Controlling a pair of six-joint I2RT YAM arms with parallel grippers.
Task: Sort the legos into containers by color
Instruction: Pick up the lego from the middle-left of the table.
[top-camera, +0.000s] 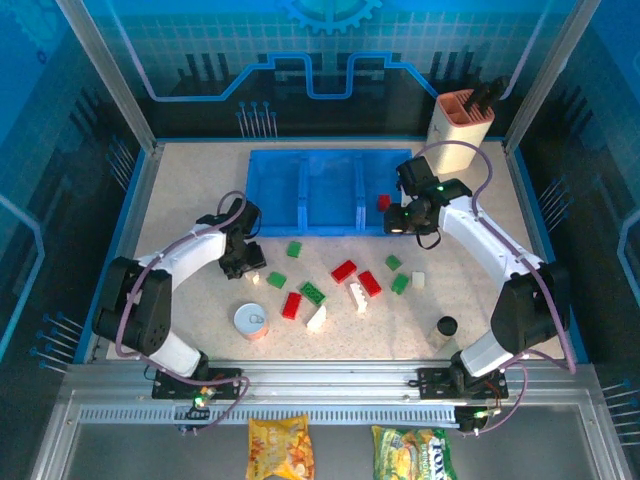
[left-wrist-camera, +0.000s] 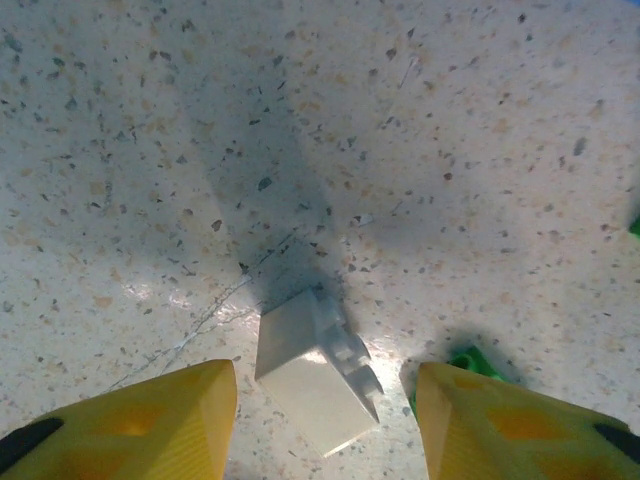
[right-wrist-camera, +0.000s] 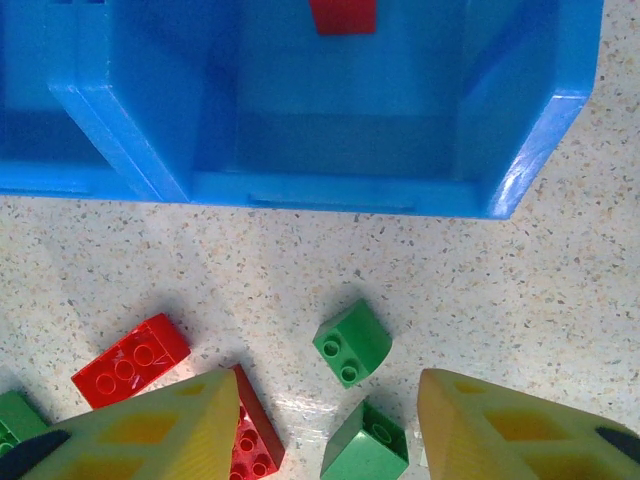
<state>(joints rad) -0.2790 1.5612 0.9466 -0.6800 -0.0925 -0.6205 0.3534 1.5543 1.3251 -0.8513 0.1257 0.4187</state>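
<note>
Between spread fingers of left gripper (left-wrist-camera: 322, 385): white lego (left-wrist-camera: 310, 375), long axis 11-to-5 o'clock, skewed to closing line. Right gripper (right-wrist-camera: 325, 395) spread, empty, tray (right-wrist-camera: 330, 190) at 12.

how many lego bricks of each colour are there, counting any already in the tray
red plastic lego bricks: 4, the last one in the right compartment of the translucent blue plastic tray
green plastic lego bricks: 5
white plastic lego bricks: 4
total: 13
</note>
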